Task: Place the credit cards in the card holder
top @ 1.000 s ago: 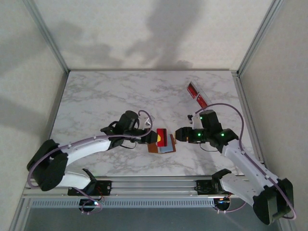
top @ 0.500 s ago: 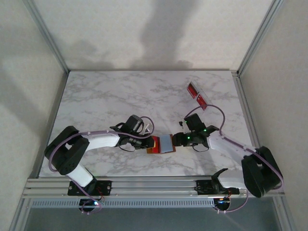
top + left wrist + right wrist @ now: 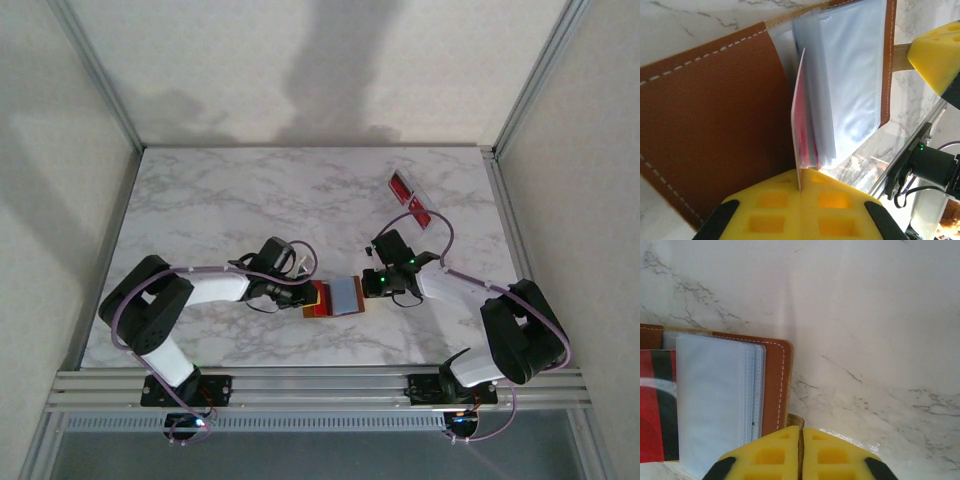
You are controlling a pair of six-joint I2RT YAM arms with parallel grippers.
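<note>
1. The left gripper (image 3: 800,184) has its yellow pads pressed together on the near edge of a red card (image 3: 801,125). The card stands on edge between the jaws and reaches straight out from them.
2. Just beyond those jaws, the far edge of the card runs in among the clear sleeves (image 3: 850,70) of the open wallet (image 3: 715,115). Brown leather lies to the left of the jaws and the sleeves to the right.
3. The card looks light, stiff and slick. A grip on its long edge suits sliding, though I judge it could pivot or slip if pushed off-line.
4. The right gripper (image 3: 801,434) is closed too, pinching the wallet by its tan snap tab (image 3: 794,420), which pokes up between the pads.
5. Ahead and left of those jaws lie the stitched leather edge, the stacked sleeves, and past them the red card's face with its black and white bands.
6. The wallet is soft and floppy, and the sleeves are thin and limp. Holding the tab should steady it, but a sleeve mouth may buckle under the card.
7. Far beyond both jaws, a tray (image 3: 408,200) on the marble table (image 3: 220,200) holds more red cards (image 3: 401,187).
8. No brand, label or writing can be read anywhere.
</note>
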